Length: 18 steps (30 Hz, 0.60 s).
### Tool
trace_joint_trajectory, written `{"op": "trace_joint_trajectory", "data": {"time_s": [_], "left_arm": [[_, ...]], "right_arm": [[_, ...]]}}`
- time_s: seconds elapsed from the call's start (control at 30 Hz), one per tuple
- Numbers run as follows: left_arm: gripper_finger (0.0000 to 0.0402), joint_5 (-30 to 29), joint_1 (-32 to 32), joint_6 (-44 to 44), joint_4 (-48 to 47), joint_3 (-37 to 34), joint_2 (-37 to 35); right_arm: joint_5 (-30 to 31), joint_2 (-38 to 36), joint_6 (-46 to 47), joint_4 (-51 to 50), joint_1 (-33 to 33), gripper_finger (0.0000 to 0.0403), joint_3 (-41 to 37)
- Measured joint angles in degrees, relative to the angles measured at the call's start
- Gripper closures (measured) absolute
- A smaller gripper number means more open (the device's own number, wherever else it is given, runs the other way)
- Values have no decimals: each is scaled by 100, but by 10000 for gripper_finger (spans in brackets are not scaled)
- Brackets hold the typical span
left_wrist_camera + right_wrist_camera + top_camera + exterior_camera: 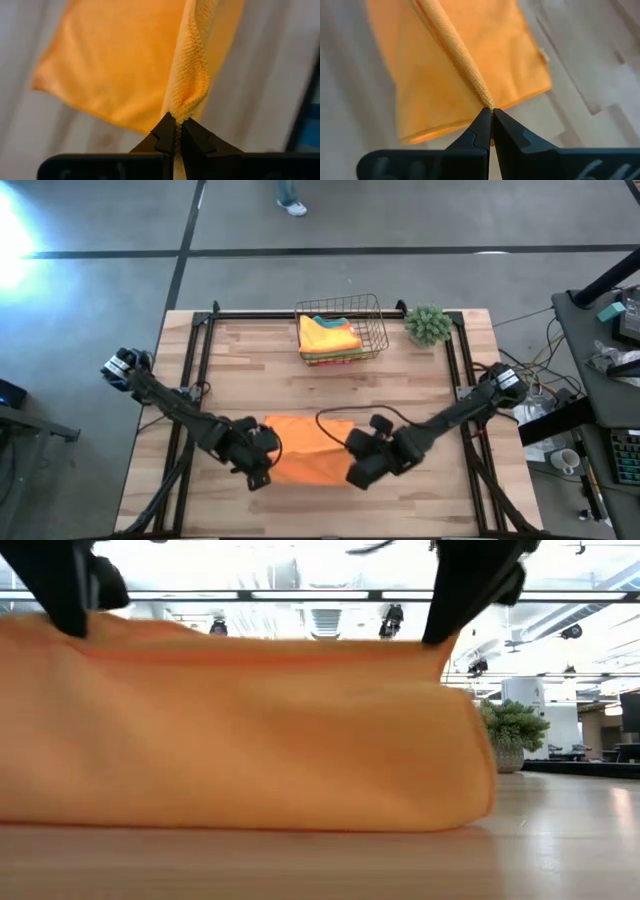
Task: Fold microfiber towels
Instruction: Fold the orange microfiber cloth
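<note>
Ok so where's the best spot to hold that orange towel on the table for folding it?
At its corners along one edge, from above. The orange towel lies limp, so pinching two corners lifts the whole edge evenly. That is how it is held now: left claw and right claw each shut on an edge of it.

One orange towel (pixel 308 448) is spread on the tabletop (pixel 420 390), apart from the rest. One wire basket (pixel 372 320) is seen, holding a stack of folded towels (pixel 328 338); their number cannot be counted, though yellow, teal and pink layers can be made out. One small green plant (pixel 428 324) is counted. Two arms are present, each with one gripper: left gripper (pixel 262 470), right gripper (pixel 352 442).
</note>
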Motion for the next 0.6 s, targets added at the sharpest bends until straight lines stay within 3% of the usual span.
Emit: {"op": "trace_joint_trajectory", "data": {"time_s": [0.37,0.6], "left_arm": [[400,-33,1099,821,-267,-318,41],[400,-31,1352,1401,-133,-541,41]], "right_arm": [[-553,0,-112,371,-887,395,-486],[-777,0,-60,514,-1166,394,-552]]}}
